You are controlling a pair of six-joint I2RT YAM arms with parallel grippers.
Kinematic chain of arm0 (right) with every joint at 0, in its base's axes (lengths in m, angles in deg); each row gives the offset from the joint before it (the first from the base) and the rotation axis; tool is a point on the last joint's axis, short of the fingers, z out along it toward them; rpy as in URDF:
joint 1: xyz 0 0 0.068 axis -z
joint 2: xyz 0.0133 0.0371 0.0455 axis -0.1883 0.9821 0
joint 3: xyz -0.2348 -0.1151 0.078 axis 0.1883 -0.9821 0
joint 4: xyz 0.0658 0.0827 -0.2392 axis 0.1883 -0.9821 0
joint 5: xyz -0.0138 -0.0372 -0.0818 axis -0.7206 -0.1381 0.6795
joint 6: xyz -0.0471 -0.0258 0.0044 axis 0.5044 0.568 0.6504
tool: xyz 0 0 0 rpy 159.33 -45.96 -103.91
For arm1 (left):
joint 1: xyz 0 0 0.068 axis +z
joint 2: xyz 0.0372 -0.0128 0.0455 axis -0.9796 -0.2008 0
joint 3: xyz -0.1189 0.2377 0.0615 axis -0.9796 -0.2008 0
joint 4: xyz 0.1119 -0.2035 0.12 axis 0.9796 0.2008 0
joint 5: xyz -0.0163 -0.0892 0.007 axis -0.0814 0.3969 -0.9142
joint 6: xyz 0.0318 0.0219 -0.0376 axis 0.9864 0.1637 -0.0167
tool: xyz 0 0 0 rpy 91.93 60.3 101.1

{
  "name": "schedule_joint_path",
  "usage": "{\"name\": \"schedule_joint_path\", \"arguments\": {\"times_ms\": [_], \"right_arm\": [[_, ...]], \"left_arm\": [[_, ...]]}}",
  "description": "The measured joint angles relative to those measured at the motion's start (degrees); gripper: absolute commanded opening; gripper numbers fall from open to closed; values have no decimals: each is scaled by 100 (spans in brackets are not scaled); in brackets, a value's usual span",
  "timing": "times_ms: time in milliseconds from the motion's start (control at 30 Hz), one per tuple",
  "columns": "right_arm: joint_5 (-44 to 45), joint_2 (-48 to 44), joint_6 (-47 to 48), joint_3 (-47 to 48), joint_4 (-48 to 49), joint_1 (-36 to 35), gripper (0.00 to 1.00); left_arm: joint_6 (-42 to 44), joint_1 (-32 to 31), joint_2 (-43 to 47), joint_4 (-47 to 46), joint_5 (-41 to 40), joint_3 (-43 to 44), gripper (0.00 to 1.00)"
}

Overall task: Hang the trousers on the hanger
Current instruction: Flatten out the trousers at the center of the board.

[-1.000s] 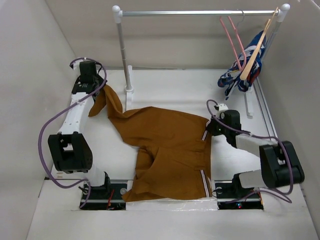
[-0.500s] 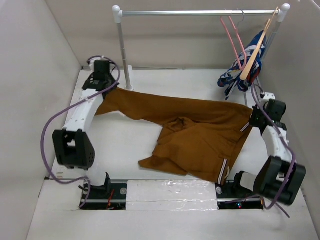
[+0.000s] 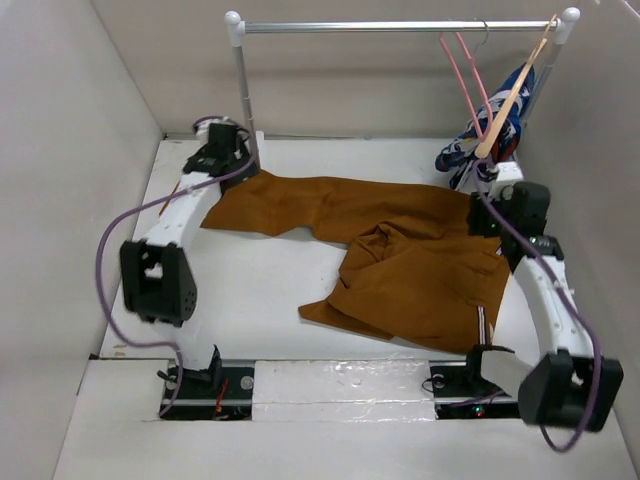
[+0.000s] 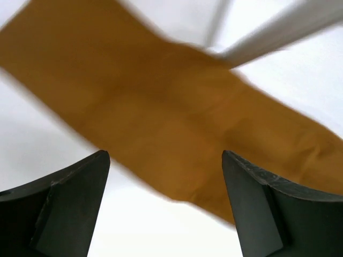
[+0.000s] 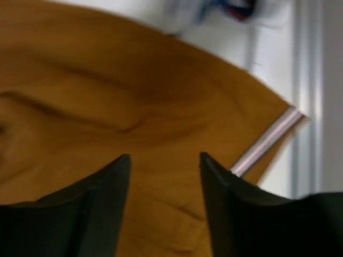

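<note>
I count two grippers, one pair of trousers [image 3: 410, 255] and one pink hanger [image 3: 461, 72]. My left gripper [image 3: 230, 158] is released, jaws apart over the leg end. The trousers lie spread across the table [image 3: 250, 300] to my right gripper [image 3: 490, 215], likewise released above the waistband corner, with the pink hanger on the rail [image 3: 380, 26] beyond.

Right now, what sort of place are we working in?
Likely a lab test cell: bare white walls around the table, a small clothes rail holding the hanger, the trousers lying below.

A robot lab cell: plain white walls [image 3: 60, 150] box in a table [image 3: 270, 290] with 2 bolted arms [image 3: 180, 210] and a rail [image 3: 400, 26].
</note>
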Motion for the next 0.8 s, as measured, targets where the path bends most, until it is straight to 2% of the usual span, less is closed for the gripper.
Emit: {"name": "schedule_joint_path", "arguments": {"times_ms": [33,67,100,133,233,333,367,433,467,500,600,633,667,700,733,767,800], "right_arm": [[-81,-332,-24,-229,-7,-284,49],[-125,-682,-50,-474,-37,-555,21],[-192,-1029,-68,-706,-87,-791,5],[-260,-1320,-122,-903,-125,-979,0],[-442,-2074,-223,-1384,-367,-1521,0],[-649,-2457,-293,-1714,-463,-2127,36],[-723,-2472,-302,-1779,-487,-2389,53],[-811,-2321,-295,-1845,-501,-2970,59],[-863,-2149,-278,-1847,-496,-3226,61],[-883,-1902,-280,-1810,-496,-3563,61],[-776,-1040,-280,-1488,-562,-4715,61],[-756,-839,-278,-1340,-590,-5071,61],[-656,-651,-280,-1115,-638,-5521,55],[-603,-463,-262,-855,-671,-5899,51],[-575,-275,-254,-560,-667,-6247,46],[-557,-98,-188,-275,-529,-6518,24],[-557,120,-186,68,-516,-6808,24]], "left_arm": [[-92,155,382,-61,4,-437,80],[-179,358,813,-190,22,-909,78],[-264,581,1222,-398,68,-1392,76],[-367,846,1650,-514,107,-1862,76],[-728,1768,2417,-820,385,-2879,75],[-1008,2312,2258,-1104,737,-3359,77],[-1060,2371,2065,-1150,822,-3440,77],[-1145,2374,1641,-1213,1001,-3501,76],[-1187,2363,1443,-1220,1078,-3501,70],[-1248,2345,1281,-1231,1154,-3499,49],[-1318,2221,1130,-1156,1250,-3504,28],[-1316,2065,1211,-1161,1248,-3508,28],[-1274,1899,1346,-1196,1207,-3536,25],[-1261,1635,1582,-1207,1185,-3598,15],[-1257,1399,1834,-1187,1156,-3646,11],[-1220,1176,2133,-1187,1163,-3698,1],[-1198,925,2483,-1158,1217,-3731,1]]}}
